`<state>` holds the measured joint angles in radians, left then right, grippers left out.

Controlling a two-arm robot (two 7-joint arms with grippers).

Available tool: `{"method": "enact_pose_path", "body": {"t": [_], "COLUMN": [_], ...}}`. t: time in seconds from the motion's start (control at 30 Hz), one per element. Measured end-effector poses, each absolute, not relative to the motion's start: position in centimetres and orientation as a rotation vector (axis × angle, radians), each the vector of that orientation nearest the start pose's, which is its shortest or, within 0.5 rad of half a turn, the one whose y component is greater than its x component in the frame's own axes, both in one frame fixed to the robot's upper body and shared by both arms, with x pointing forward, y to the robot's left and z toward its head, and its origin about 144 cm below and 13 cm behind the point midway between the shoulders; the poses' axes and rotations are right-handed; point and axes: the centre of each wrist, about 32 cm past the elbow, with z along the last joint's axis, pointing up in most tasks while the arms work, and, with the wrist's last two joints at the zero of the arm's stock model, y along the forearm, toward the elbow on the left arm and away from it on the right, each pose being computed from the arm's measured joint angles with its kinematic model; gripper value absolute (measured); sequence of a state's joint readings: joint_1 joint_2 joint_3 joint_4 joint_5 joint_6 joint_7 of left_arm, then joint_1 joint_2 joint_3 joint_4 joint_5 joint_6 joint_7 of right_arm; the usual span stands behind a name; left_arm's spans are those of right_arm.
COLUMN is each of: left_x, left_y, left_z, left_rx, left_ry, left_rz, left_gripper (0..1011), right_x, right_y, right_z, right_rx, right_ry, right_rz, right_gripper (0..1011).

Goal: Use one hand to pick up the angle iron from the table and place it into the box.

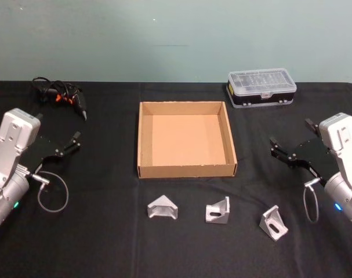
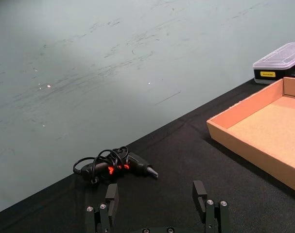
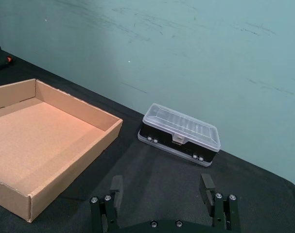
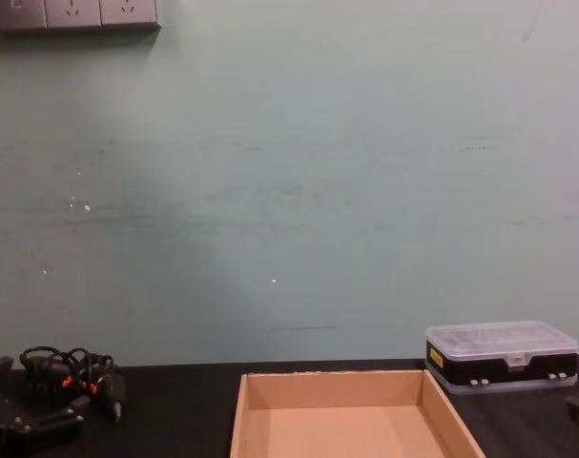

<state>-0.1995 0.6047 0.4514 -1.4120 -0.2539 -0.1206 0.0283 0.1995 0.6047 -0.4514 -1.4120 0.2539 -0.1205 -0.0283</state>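
Head view: on the counter [image 1: 106,249], the box [image 1: 144,139] sits in the middle, its top open, ready to be filled. The left gripper [image 2: 155,193] and right gripper [image 3: 162,185] wait by the side edges with fingers spread, holding nothing. Three angle irons [image 1: 217,211] lie near the front edge.

Your black table [image 1: 94,249], cardboard box [image 1: 144,139] at centre, nearer you left angle iron [image 1: 163,208], middle angle iron [image 1: 218,211], right angle iron [image 1: 274,222], clear-lidded case [image 1: 261,88] far right, corded tool [image 1: 62,94] far left.

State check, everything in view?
box: empty, no lid.
angle irons: three, lying on the table before the box.
black case: clear lid shut.
left gripper: open, holding nothing.
right gripper: open, holding nothing.
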Motion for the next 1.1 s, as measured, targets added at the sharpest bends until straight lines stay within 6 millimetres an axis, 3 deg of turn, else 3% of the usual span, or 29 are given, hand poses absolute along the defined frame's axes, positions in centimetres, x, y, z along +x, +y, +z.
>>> {"method": "enact_pose_path", "body": {"t": [1.1], "left_x": [48.86], "left_y": [30.97], "left_z": [113.98], "left_rx": [0.304], "left_ry": [-0.285], "left_rz": [1.248], "left_gripper": [1000], "right_x": [48.86], "right_y": [-30.96], "right_z": [113.98], "right_rx": [-0.304], "right_ry": [-0.285], "right_rz": [-1.248], "right_gripper": [1003]}}
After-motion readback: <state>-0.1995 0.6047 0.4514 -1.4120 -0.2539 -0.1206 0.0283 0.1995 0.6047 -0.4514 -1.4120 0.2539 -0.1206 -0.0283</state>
